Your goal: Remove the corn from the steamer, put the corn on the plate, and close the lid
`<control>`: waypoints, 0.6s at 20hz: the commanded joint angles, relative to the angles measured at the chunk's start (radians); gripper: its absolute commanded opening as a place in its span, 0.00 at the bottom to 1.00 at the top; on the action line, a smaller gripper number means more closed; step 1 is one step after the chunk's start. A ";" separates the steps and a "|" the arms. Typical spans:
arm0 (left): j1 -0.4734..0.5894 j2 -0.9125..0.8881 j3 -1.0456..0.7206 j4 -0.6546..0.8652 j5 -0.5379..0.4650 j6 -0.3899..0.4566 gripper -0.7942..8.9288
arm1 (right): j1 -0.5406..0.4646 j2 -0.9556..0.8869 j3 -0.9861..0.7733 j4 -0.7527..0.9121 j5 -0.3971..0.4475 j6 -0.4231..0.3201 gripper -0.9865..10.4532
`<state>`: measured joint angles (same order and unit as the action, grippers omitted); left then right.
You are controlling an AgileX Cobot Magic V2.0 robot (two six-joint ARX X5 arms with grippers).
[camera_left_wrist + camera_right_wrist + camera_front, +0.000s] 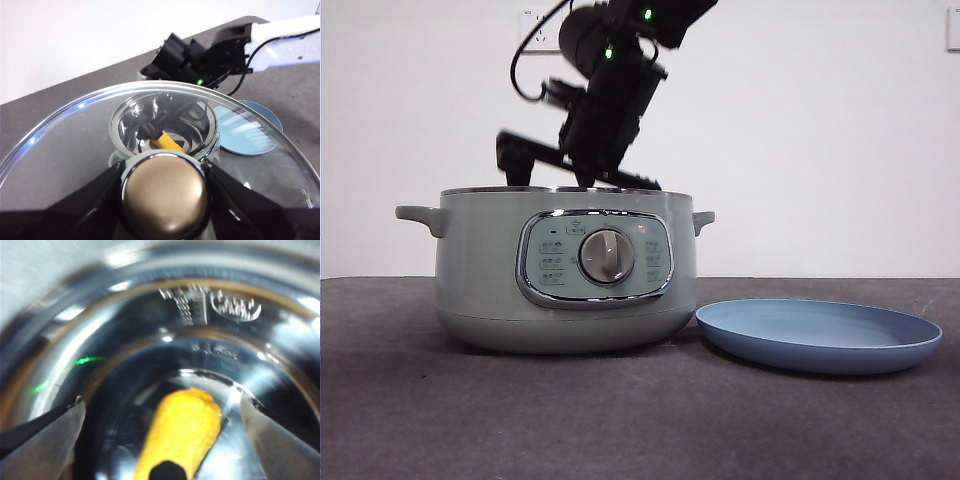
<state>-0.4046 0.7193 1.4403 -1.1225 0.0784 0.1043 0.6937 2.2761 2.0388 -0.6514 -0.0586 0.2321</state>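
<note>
The sage-green steamer (480, 270) stands open at the table's centre-left. The light-blue plate (820, 335) lies empty to its right. The yellow corn (185, 425) lies on the shiny pot bottom. My right gripper (162, 402) is down inside the pot, open, with one jaw on each side of the corn and not touching it. In the front view its arm (610, 100) dips behind the rim. My left gripper (162, 172) is shut on the knob (164, 200) of the glass lid (65, 145) and holds it up. Through the glass I see the corn (167, 141) and the plate (250, 135).
The dark grey table (640, 420) stretches in front of the pot and plate. A white wall stands behind. The right arm's white link (285, 42) reaches over the table beyond the pot.
</note>
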 commanded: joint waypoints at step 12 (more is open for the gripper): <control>0.000 -0.010 0.015 0.028 0.002 -0.003 0.07 | 0.006 0.050 -0.001 -0.009 0.038 0.014 0.07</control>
<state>-0.4046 0.7197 1.4403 -1.1374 0.0784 0.1043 0.6949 2.3157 2.0384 -0.6621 -0.0223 0.2398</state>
